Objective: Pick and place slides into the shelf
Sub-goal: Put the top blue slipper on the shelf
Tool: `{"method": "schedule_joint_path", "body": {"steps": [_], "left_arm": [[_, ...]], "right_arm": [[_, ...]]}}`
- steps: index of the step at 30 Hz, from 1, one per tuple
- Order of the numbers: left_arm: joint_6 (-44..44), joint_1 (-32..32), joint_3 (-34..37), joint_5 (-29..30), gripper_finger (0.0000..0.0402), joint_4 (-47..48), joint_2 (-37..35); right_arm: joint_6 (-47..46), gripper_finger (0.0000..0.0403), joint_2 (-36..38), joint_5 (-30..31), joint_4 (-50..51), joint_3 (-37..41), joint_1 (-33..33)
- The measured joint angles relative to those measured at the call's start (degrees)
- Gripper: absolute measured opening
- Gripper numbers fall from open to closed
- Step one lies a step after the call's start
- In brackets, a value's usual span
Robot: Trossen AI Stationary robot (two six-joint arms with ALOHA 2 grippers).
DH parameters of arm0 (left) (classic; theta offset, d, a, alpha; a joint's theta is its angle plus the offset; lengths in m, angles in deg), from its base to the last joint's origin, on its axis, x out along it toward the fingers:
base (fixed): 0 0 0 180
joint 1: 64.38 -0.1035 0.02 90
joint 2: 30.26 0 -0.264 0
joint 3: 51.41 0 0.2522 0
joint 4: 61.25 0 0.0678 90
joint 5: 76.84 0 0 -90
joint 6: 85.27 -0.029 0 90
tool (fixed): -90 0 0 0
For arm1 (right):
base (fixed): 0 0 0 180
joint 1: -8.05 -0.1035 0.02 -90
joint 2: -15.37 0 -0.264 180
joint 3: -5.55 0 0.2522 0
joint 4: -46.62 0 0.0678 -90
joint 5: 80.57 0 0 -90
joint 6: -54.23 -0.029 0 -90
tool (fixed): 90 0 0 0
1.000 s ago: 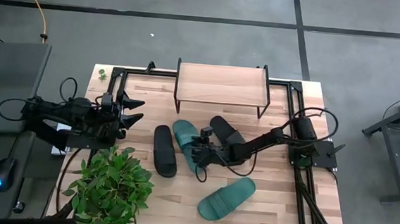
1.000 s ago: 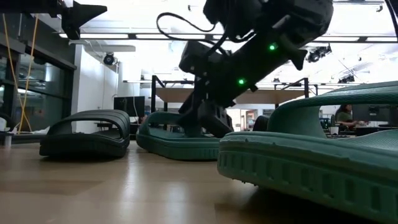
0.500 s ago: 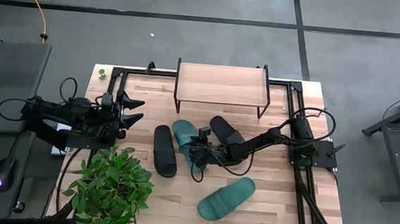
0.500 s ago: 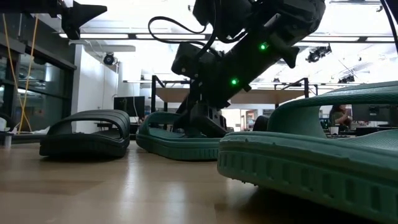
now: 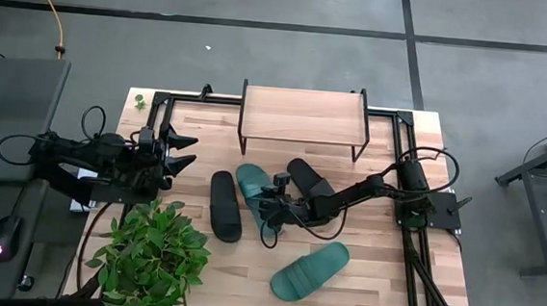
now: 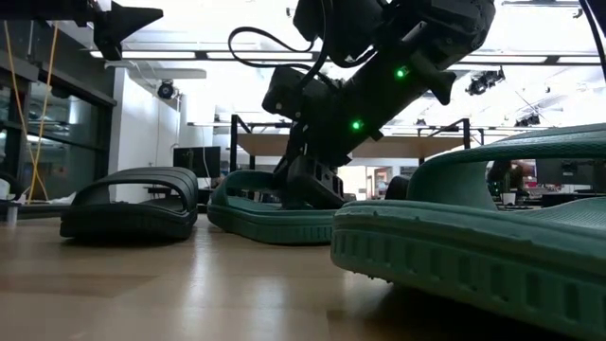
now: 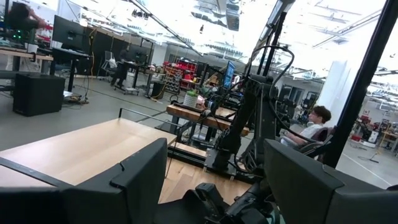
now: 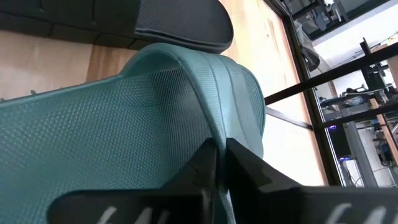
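Right end effector (image 5: 267, 210) low over the middle teal slide (image 5: 252, 188), fingers (image 8: 249, 171) nipped narrow on the edge of its strap: a hold suited to lifting by the one raised part. Left end effector (image 5: 185, 151) parked at the desk (image 5: 381, 276) edge, jaws spread wide, clear of the work. Remaining slides flat on the desk: black (image 5: 224, 206) beside the gripped one, black (image 5: 310, 180) behind the arm, teal (image 5: 310, 270) nearer the front. Shelf (image 5: 302, 115) at the back edge, top bare, awaiting the first slide.

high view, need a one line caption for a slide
Right gripper grasps a teal slide mid-table; shelf behind, left gripper waits open.
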Motion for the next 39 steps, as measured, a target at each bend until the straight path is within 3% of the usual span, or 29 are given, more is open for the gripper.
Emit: {"method": "schedule_joint_path", "body": {"steps": [25,39], "left_arm": [[-0.02,0.02,0.00,0.00,0.0250,0.15,-0.02],[-0.04,0.02,0.00,0.00,0.0250,0.24,-0.02]], "right_arm": [[-4.59,0.0001,5.23,3.84,6.51,0.01,0.15],[-9.62,0.0000,16.35,9.92,17.22,0.00,-0.98]]}}
